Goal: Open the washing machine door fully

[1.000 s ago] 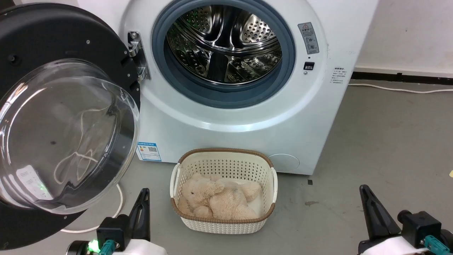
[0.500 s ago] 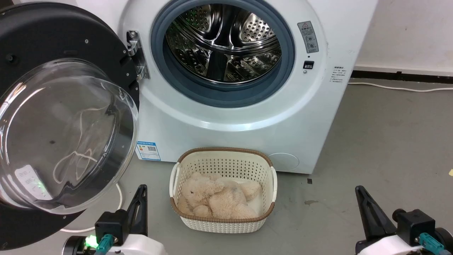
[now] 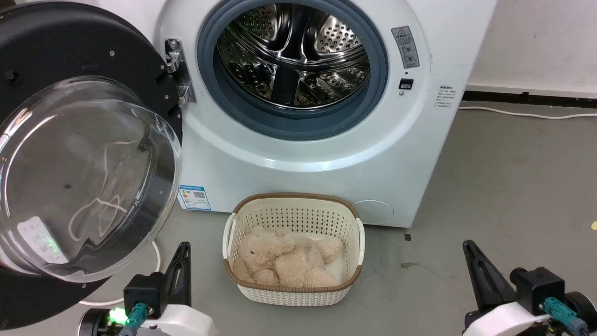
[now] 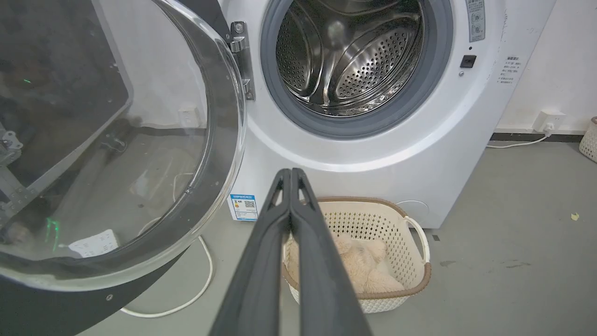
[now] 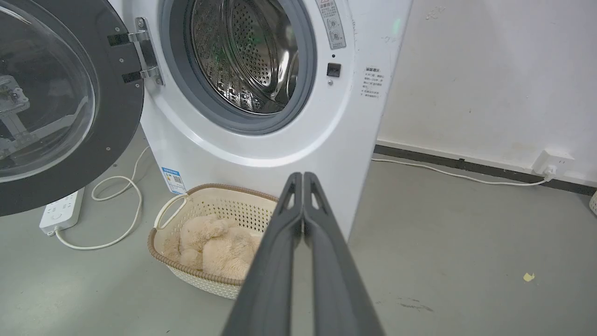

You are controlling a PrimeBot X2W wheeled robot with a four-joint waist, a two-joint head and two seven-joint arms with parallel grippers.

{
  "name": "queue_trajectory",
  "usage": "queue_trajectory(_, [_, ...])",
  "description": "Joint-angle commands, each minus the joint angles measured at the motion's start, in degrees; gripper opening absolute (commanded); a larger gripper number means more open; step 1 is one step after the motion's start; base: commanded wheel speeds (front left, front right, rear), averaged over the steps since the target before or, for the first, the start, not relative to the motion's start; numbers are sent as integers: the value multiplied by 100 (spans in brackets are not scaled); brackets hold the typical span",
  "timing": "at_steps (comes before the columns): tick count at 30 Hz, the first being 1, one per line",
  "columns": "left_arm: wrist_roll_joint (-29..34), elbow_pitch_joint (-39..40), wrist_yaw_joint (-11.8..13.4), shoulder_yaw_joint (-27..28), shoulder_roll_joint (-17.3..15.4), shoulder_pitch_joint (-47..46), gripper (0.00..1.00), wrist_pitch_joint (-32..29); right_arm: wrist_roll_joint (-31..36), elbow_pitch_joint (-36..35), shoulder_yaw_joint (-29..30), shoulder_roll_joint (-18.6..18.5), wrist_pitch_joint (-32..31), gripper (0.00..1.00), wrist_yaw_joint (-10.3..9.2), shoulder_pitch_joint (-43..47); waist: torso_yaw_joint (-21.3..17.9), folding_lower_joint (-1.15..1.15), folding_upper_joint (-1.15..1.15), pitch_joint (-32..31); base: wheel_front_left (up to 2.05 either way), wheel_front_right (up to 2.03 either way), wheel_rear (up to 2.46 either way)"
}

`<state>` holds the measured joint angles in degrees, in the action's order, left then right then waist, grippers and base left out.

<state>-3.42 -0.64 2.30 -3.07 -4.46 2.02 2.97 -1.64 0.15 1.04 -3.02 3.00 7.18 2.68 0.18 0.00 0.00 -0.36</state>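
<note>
The white washing machine (image 3: 308,154) stands ahead with its steel drum (image 3: 294,51) exposed inside the blue-grey ring. The washing machine door (image 3: 70,158) hangs swung wide out to the left on its hinge (image 3: 176,70), its clear glass bowl bulging toward me; it also appears in the left wrist view (image 4: 116,140) and the right wrist view (image 5: 60,102). My left gripper (image 3: 184,247) is shut and low, just right of the door's lower rim, touching nothing. My right gripper (image 3: 467,246) is shut, low at the far right, apart from the machine. Both wrist views show the fingers (image 4: 291,210) (image 5: 303,210) pressed together.
A cream basket (image 3: 294,291) holding a beige plush toy (image 3: 284,263) sits on the grey floor before the machine. A white cable (image 3: 156,261) and power strip (image 5: 60,212) lie under the door. Another cable (image 3: 527,114) runs along the right wall.
The head view has shifted slightly, so the machine and basket sit a little higher. Both grippers have slid a little up and left in it. The door stands as before.
</note>
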Motion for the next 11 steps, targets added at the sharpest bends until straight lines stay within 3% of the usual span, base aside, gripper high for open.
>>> queue_trajectory(1, [69, 27, -34, 34, 25, -118, 0, -35, 37, -11, -20, 11, -37, 0, 24, -125, -1, 0, 0, 2, 0, 0, 0])
queue_trajectory(11, [191, 44, -121, 156, 84, -155, 0, -152, 94, -13, -57, 13, -155, 0, 27, -189, -8, 0, 0, 17, 0, 0, 0])
